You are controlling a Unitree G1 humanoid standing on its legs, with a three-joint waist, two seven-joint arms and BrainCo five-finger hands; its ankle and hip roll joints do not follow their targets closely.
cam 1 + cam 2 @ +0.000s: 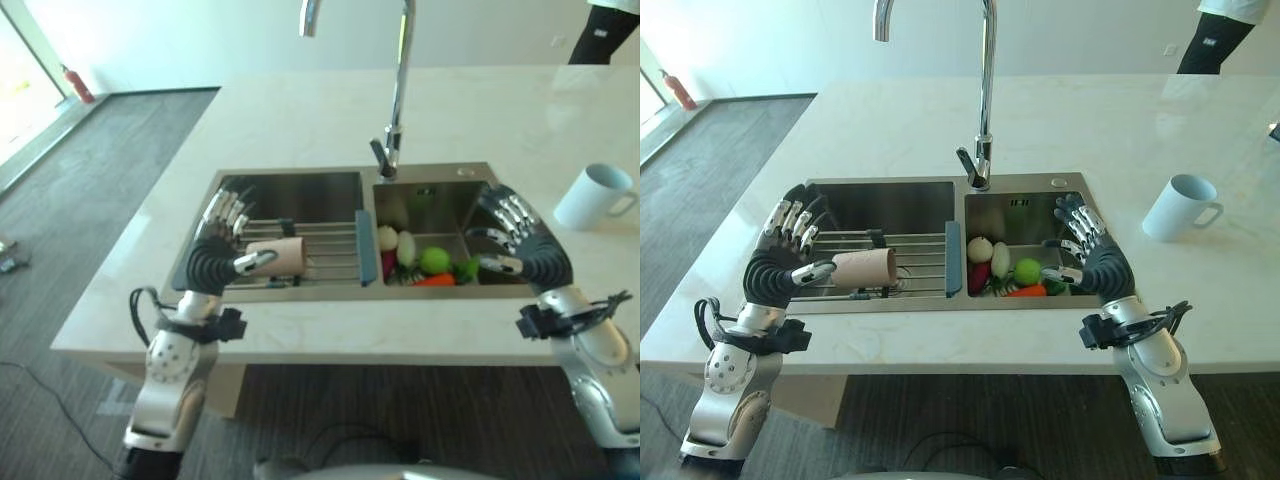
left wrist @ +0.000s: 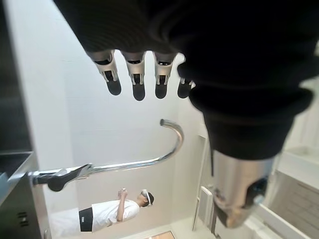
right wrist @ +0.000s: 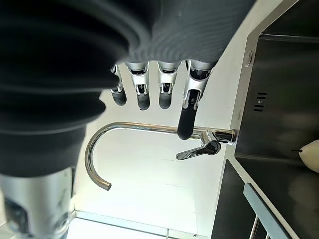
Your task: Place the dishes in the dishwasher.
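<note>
Pale marble counter (image 1: 940, 130) fills mid-frame, with a steel double sink (image 1: 950, 300) set into its near edge. Nearest, at lower left, the left hand (image 1: 780, 260) hovers over the left basin, fingers spread and empty; at lower right the right hand (image 1: 1092, 258) hangs likewise, loose and holding nothing. Just right of the left hand, a beige cylindrical cup (image 1: 865, 268) lies on its side on the wire rack (image 1: 920, 262). Vegetables (image 1: 1012, 270) sit in the right basin. Farther back stands the chrome gooseneck tap (image 1: 985, 90); at right, on the counter, a white mug (image 1: 1180, 206). Approach stage, by my reading: nothing grasped yet. Next move likely calls for the left hand to close around the cup.
</note>
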